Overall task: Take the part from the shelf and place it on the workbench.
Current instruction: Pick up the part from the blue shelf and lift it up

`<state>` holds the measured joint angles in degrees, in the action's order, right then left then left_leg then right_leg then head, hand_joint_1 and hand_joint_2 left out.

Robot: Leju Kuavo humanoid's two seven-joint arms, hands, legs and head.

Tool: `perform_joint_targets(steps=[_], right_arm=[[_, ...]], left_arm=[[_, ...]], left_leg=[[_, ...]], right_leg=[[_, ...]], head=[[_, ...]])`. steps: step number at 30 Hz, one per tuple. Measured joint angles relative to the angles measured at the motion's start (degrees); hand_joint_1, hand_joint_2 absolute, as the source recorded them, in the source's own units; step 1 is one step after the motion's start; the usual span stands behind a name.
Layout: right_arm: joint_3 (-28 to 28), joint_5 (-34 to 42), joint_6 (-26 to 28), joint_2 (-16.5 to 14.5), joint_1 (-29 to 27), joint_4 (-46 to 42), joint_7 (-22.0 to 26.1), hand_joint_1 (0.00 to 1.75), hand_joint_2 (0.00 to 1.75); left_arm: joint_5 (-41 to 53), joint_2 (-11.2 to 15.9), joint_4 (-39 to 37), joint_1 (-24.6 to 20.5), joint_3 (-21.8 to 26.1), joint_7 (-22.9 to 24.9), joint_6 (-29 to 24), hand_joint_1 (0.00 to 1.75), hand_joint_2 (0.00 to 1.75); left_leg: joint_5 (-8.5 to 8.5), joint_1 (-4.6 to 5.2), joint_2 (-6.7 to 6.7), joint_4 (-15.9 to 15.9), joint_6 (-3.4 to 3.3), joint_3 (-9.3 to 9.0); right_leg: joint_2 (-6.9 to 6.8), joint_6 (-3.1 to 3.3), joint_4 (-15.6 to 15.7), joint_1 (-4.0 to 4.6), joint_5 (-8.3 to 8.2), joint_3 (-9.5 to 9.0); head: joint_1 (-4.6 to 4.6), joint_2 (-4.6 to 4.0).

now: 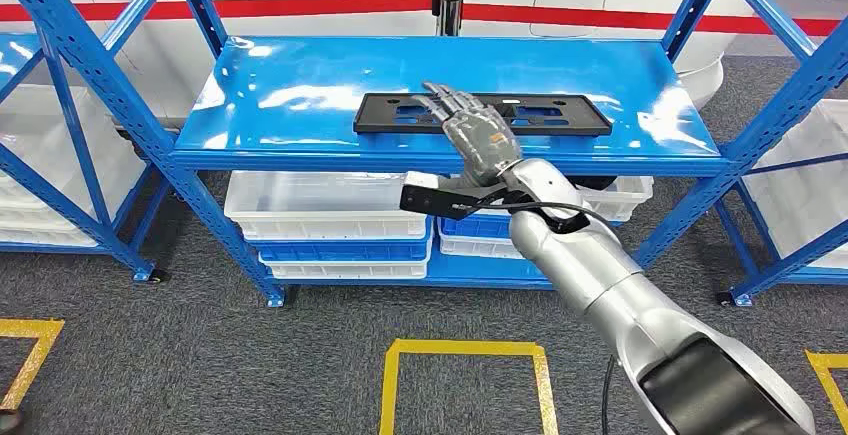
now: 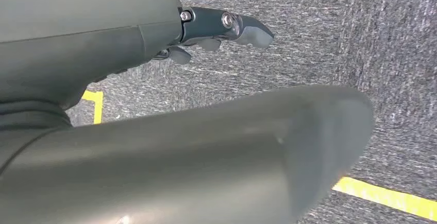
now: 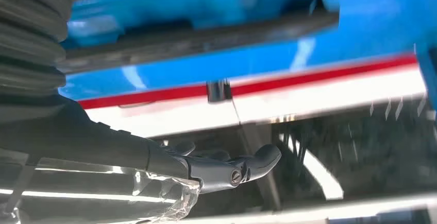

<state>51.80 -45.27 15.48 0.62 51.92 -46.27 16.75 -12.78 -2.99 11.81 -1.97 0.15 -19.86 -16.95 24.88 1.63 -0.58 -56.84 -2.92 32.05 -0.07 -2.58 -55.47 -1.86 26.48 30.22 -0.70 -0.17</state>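
A flat black rectangular part with cut-outs lies on the top board of the blue shelf, near its front edge. My right hand reaches up over the front edge and hovers above the middle of the part, fingers stretched out and apart, holding nothing. In the right wrist view the part shows as a dark bar against the blue board, and the fingers extend straight with nothing in them. My left hand hangs over grey carpet with its fingers loosely extended and nothing held.
White and blue bins are stacked on the shelf's lower level. Blue uprights frame both sides, with more racks to the left and right. Yellow floor markings lie on the grey carpet. A white vehicle stands behind a red barrier belt.
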Motion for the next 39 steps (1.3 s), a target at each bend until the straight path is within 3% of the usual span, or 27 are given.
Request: perform_joint_targets(steps=[7, 17, 24, 39], right_arm=[[3.6, -2.8, -0.6, -2.8, 0.7, 7.5, -3.4, 0.0, 1.75], [4.8, -3.9, 0.9, -4.1, 1.7, 13.8, -5.6, 0.0, 1.75], [3.2, -3.1, 3.5, -3.6, 3.4, 15.3, -6.0, 0.0, 1.75], [-1.1, -5.0, 3.4, -1.3, 5.3, 16.6, -7.4, 0.0, 1.75]], left_arm=[[0.8, 0.0, -0.1, -0.2, -0.3, 1.3, -0.4, 0.0, 0.0], [1.3, 0.0, -0.3, -0.3, -0.7, 2.0, -0.4, 0.0, 0.0], [1.4, 0.0, -0.4, -0.3, -0.7, 2.8, -1.2, 0.0, 0.0], [1.8, 0.1, -0.4, -0.3, -0.7, 3.1, -1.2, 0.0, 0.0]], left_leg=[[-0.01, 0.01, -0.02, 0.0, 0.0, 0.01], [-0.01, 0.01, -0.01, 0.0, 0.0, 0.02], [-0.01, 0.01, -0.01, 0.0, -0.01, 0.01], [-0.01, 0.01, 0.0, 0.0, -0.01, 0.01]], right_leg=[[-0.01, 0.0, 0.0, -0.01, 0.0, -0.01], [0.0, 0.0, 0.0, -0.01, -0.01, 0.0], [0.0, 0.0, 0.0, -0.01, -0.01, 0.0], [0.01, 0.0, 0.1, -0.01, -0.01, 0.01]], head=[[0.01, 0.0], [0.0, 0.0], [0.0, 0.0], [0.0, 0.0]])
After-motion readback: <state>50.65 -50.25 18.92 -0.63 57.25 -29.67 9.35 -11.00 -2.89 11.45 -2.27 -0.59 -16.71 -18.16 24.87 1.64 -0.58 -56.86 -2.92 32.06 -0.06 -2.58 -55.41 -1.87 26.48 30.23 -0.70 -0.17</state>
